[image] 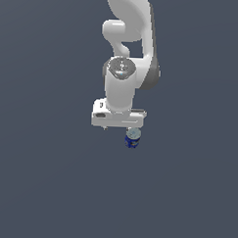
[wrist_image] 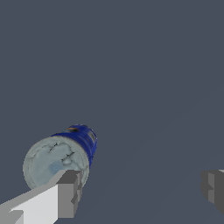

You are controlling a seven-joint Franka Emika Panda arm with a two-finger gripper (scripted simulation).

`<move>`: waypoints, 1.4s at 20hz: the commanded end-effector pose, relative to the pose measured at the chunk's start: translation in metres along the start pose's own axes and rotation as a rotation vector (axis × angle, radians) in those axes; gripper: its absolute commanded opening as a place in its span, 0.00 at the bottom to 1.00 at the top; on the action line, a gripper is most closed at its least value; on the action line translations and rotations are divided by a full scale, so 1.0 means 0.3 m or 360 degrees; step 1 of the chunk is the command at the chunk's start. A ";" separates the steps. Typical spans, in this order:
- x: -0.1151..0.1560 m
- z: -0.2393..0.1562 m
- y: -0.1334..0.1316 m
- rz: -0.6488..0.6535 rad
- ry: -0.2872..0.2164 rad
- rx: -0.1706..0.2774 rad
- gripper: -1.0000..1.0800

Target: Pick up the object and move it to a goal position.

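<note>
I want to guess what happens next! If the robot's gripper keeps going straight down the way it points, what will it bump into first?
Probably the blue can: one finger seems to sit over its silvery top, not beside it. The gripper is open wide. Depth is hard to judge, so it might just slip past.

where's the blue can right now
In the exterior view the blue can stands just below the white gripper's right end; in the wrist view it sits by one finger, not between the open jaws.
</note>
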State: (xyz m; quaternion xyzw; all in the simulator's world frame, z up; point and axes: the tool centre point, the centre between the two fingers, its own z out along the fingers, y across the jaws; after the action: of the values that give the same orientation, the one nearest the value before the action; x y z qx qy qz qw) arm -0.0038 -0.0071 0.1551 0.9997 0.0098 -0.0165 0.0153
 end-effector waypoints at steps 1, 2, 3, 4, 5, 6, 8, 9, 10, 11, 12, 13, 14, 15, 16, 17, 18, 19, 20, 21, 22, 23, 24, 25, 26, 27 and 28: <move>0.000 0.000 0.000 0.0000 0.0000 0.0000 0.96; 0.000 0.000 -0.001 -0.0001 0.0000 0.0000 0.96; 0.001 0.000 -0.005 -0.0005 0.0000 0.0003 0.96; 0.002 0.001 -0.011 -0.0011 0.0001 0.0006 0.96; 0.004 0.002 -0.019 -0.0020 0.0001 0.0010 0.96; 0.006 0.003 -0.029 -0.0032 0.0002 0.0016 0.96; 0.010 0.004 -0.047 -0.0058 0.0003 0.0027 0.96; 0.011 0.004 -0.052 -0.0068 0.0003 0.0030 0.96; 0.012 0.003 -0.055 -0.0075 0.0003 0.0032 0.96; 0.013 0.003 -0.055 -0.0080 0.0003 0.0033 0.96; 0.013 0.003 -0.055 -0.0081 0.0003 0.0033 0.96; 0.013 0.003 -0.055 -0.0081 0.0003 0.0033 0.96; 0.012 0.003 -0.054 -0.0079 0.0003 0.0032 0.96; 0.012 0.003 -0.054 -0.0075 0.0003 0.0032 0.96; 0.012 0.004 -0.055 -0.0069 0.0003 0.0031 0.96; 0.011 0.005 -0.057 -0.0062 0.0004 0.0031 0.96; 0.010 0.006 -0.060 -0.0053 0.0004 0.0032 0.96; 0.009 0.008 -0.064 -0.0042 0.0005 0.0032 0.96; 0.008 0.010 -0.069 -0.0030 0.0006 0.0033 0.96; 0.007 0.012 -0.074 -0.0016 0.0007 0.0033 0.96; 0.006 0.014 -0.079 0.0000 0.0008 0.0034 0.96; 0.005 0.017 -0.085 0.0018 0.0009 0.0034 0.96; 0.003 0.020 -0.092 0.0038 0.0010 0.0035 0.96; 0.001 0.023 -0.099 0.0059 0.0012 0.0035 0.96; -0.001 0.026 -0.107 0.0082 0.0013 0.0036 0.96; -0.003 0.030 -0.115 0.0107 0.0015 0.0037 0.96; -0.006 0.034 -0.124 0.0134 0.0017 0.0038 0.96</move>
State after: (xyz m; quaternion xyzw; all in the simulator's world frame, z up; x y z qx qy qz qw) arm -0.0054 0.0258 0.1457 0.9997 -0.0207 -0.0116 0.0042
